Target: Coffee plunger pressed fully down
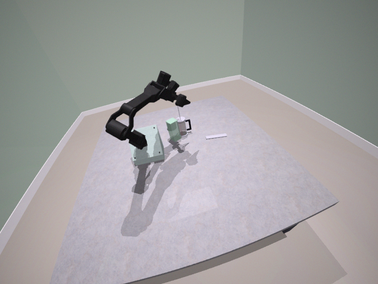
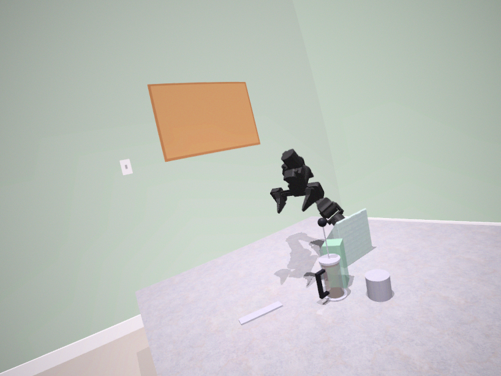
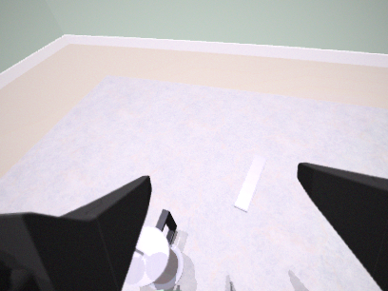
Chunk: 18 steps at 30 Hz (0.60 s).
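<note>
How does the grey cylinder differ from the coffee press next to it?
The grey cylinder is opaque, plain and squat; the coffee press is see-through, taller and shows dark contents at its bottom. The press carries a black handle and a raised plunger rod ending in a black knob; the cylinder has no attachments. The open gripper hangs above neither of them. Both stand upright on the table, apart from each other.

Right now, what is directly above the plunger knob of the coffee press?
Nothing; the open gripper hangs off to the side of the black knob, apart from it and empty. The top view hides the knob behind the gripper.
</note>
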Motion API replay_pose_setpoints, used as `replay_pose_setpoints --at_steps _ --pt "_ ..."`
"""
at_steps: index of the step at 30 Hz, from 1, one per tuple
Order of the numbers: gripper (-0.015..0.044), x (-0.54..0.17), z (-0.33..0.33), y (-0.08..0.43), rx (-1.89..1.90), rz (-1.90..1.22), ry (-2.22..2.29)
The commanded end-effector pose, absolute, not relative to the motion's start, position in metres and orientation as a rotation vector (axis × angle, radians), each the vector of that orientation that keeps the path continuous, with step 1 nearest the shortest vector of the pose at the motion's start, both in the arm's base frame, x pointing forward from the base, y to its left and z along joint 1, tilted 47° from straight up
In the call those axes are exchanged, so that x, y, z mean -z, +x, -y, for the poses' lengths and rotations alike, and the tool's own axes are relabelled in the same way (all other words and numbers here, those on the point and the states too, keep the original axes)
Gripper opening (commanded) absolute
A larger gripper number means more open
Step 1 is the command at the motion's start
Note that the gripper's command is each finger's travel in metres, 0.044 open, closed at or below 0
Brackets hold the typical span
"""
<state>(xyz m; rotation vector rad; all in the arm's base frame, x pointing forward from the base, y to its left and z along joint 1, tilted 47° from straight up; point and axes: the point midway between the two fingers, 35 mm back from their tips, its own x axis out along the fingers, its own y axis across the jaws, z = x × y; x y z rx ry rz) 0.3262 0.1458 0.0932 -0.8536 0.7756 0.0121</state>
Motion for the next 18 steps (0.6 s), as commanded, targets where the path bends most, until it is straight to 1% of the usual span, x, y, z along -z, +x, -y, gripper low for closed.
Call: replay_pose_setpoints --at_steps 1,4,6,10,15,18 --pt "0.0440 -0.080 -0.190 0.296 -0.080 -0.760 -0.851" --pt "0.0440 -0.069 -0.221 0.267 -0.136 -0.747 -0.856" --pt "0.0440 -0.067 -0.227 0.260 -0.148 -0.744 -0.857" --pt "0.0440 -0.055 -0.216 0.260 -0.148 -0.745 -0.857" --pt "0.0440 -0.028 -0.187 0.256 -0.147 -0.743 -0.858" --pt "0.0440 -0.025 -0.184 0.256 -0.147 -0.743 -0.858"
